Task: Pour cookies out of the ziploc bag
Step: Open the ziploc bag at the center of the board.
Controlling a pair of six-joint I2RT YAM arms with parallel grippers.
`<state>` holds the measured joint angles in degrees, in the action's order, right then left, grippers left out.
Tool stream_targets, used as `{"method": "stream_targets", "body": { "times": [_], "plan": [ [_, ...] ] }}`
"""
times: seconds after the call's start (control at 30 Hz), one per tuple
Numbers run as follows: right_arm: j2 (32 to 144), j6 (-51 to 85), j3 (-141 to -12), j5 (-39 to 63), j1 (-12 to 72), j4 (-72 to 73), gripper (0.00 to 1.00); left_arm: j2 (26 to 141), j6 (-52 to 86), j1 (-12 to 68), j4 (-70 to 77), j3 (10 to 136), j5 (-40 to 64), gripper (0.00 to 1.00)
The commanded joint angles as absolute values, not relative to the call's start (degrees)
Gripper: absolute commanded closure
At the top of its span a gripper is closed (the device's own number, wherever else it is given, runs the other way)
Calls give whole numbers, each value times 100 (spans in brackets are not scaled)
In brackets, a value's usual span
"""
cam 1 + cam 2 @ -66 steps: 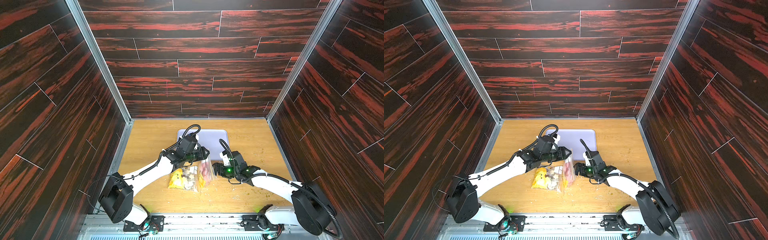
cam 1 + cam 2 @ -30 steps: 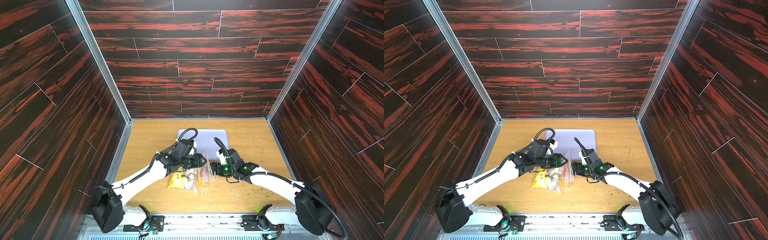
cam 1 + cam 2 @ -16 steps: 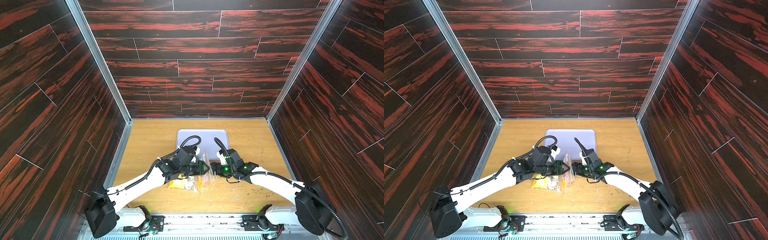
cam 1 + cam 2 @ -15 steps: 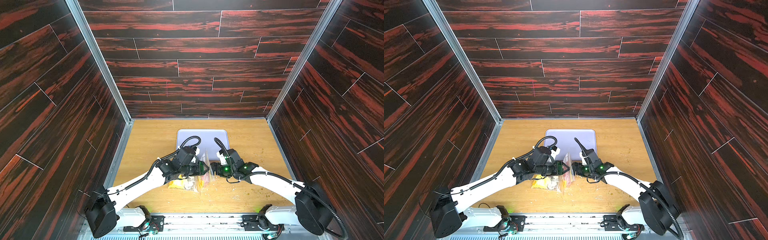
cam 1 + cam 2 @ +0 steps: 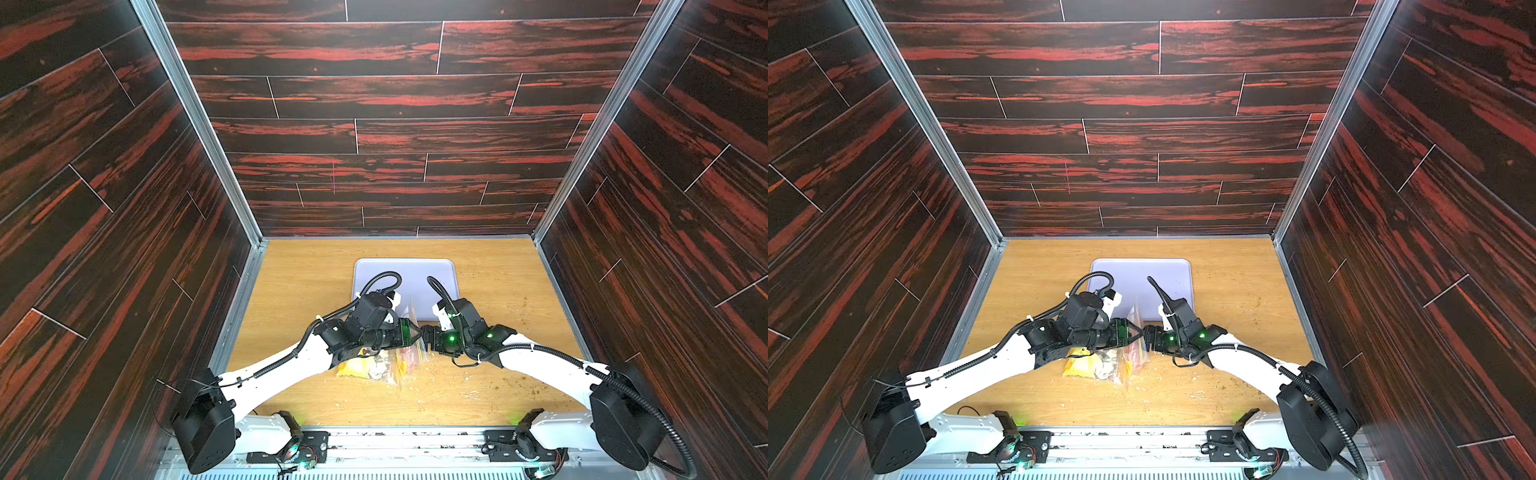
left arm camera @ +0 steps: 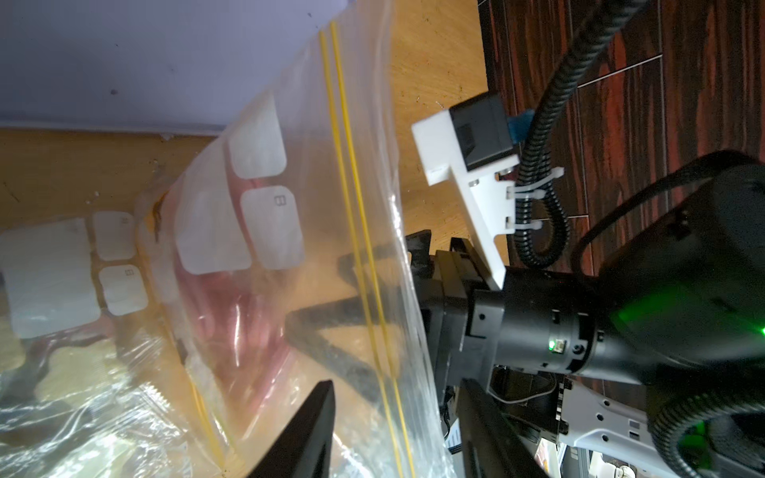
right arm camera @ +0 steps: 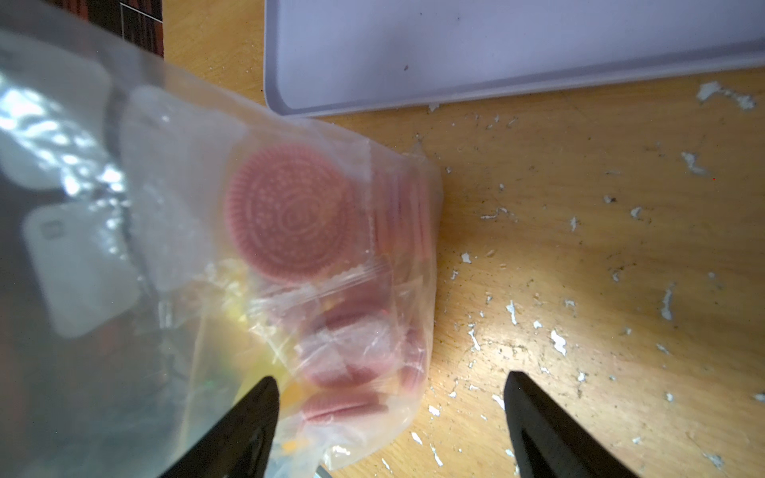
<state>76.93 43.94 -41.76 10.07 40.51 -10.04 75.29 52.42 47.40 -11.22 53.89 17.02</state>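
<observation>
I am straddling the ziploc bag's zip edge with my left claw, jaws apart; my right claw is gaping wide at its corner. The pink cookies are lying inside, on the table beside the lavender tray.

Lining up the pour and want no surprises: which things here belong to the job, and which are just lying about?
Job:
bag
cookies
tray, likely the pour target

Lying about:
yellow lump inside the bag
crumbs on the table
</observation>
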Motion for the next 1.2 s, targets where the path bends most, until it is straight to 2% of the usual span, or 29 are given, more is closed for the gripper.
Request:
{"method": "stream_targets", "body": {
  "times": [0.0,0.43,0.6,0.9,1.07,1.17],
  "plan": [
    [7840,4465,-4359,1028,4098,-1042,12,7532,5327,4781,-1028,5335,1736,51],
    [7889,4471,-4368,1037,4100,-1015,12,7549,5414,4843,-901,5225,1738,56],
    [7897,4482,-4362,1043,4096,-1002,12,7530,5432,4851,-854,5168,1694,61],
    [7877,4482,-4360,1045,4096,-1002,12,7567,5436,4849,-791,5112,1645,65],
    [7867,4485,-4344,1024,4098,-1006,12,7575,5423,4850,-773,5124,1626,70],
    [7867,4482,-4342,1036,4098,-1011,12,7576,5401,4847,-773,5138,1610,77]
  ]
}}
